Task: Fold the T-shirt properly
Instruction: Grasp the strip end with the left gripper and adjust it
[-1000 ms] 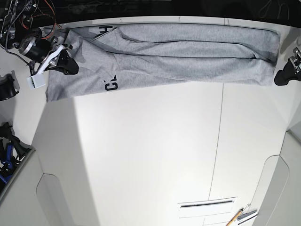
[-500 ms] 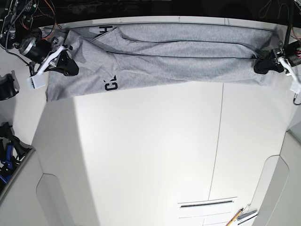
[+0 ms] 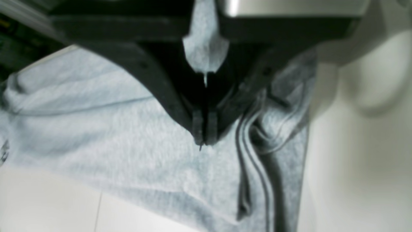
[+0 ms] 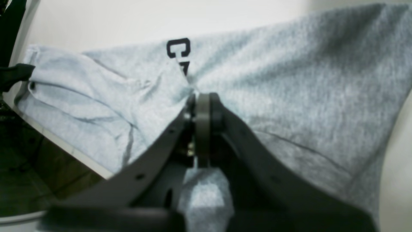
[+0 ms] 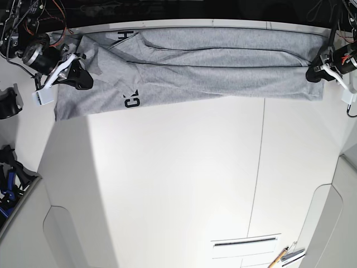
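At the far left, right gripper [image 5: 83, 80]: over the shirt's left part, tips drawn together; no fold is plainly pinched between them. It sits where it did a second ago.
Left-end letters [image 5: 131, 100]: black print shows by the near edge, partly covered by a rumpled flap, so this end probably needs smoothing.
T-shirt [image 5: 189, 89]: on the far side of the desk [image 5: 167, 178], gathered into a long, narrow, layered band.
Long axis: left to right, roughly along the desk's far edge. Which way the neck points, I cannot tell; no collar is identifiable.
Right-end folds: layered edges bunch beside the left gripper [image 5: 313, 76]. It was just beyond the near right corner; now its tips are over the cloth, and that end lies slightly farther left.
Left gripper's tips: narrow, together; any grip on cloth is unclear.
Meaning: probably tidying that end; the folding looks partway along.
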